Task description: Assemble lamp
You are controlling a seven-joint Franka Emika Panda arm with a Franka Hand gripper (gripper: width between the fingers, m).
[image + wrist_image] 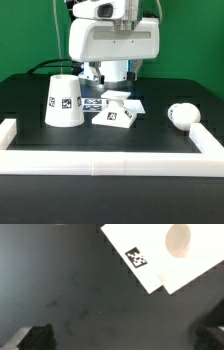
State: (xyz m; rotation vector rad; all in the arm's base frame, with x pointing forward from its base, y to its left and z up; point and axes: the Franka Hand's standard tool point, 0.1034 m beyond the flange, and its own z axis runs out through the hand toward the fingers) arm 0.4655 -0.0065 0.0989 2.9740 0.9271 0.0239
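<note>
Lamp base (pixel 120 112) lies flat on the black table (pixel 160 98), between the upright shade (pixel 62 102) and the bulb (pixel 182 115), touching neither. Gripper (pixel 122 336) hangs above bare table beside the base, jaws wide apart, gripping and touching nothing.

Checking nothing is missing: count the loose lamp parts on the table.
3. The shade stands at the exterior view's left, the base lies in the middle, the bulb lies at the exterior view's right near the white rail. Nothing seems hidden.
</note>
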